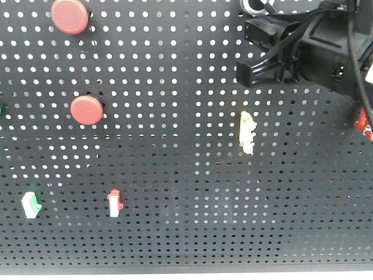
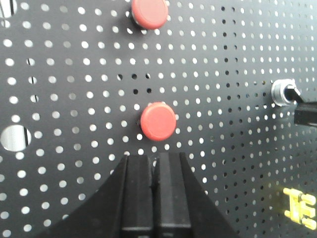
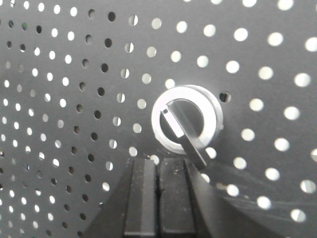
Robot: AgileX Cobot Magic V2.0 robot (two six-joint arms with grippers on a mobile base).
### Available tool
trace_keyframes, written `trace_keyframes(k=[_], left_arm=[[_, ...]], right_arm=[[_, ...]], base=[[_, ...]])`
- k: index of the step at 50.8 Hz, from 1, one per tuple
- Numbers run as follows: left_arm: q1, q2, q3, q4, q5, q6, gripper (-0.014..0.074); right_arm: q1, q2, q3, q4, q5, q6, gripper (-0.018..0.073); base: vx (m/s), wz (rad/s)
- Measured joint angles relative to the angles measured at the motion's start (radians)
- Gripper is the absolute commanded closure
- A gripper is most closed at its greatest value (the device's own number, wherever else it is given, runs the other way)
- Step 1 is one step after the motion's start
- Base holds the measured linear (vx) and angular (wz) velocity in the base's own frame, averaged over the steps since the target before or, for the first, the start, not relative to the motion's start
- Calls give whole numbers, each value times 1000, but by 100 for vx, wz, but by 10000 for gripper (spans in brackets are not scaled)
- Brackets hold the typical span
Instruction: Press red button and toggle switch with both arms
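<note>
**Closed grippers at the control panel.** The left gripper (image 2: 154,161), its two black fingers pressed flat together, is seen pointed at a black perforated panel (image 2: 64,124). Its tips lie just below the lower red button (image 2: 158,121), and contact cannot be made out. An upper red button (image 2: 149,12) is mounted higher on the panel. The right gripper (image 3: 157,166), likewise closed with nothing between its fingers, is seen just beneath a silver-ringed selector switch (image 3: 185,119). The switch's black lever (image 3: 190,136) is angled down to the right, ending beside one fingertip. From the front, the right arm (image 1: 326,52) is shown at the upper right corner, above a yellow-and-white clip (image 1: 247,132). A green-and-white fitting (image 1: 31,204) and a red-and-white fitting (image 1: 114,203) are fixed lower down.
</note>
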Motion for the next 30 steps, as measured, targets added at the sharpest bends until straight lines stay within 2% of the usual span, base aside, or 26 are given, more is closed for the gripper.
trace_keyframes(k=[11, 18, 30], left_arm=[[0, 0, 0, 0, 0, 0, 596], [0, 0, 0, 0, 0, 0, 595], [0, 0, 0, 0, 4, 0, 595]], right_arm=[[42, -77, 1, 63, 59, 6, 559], [78, -153, 43, 63, 69, -3, 559], [81, -199, 144, 36, 64, -5, 559]], base=[[0, 0], [0, 0], [0, 0]])
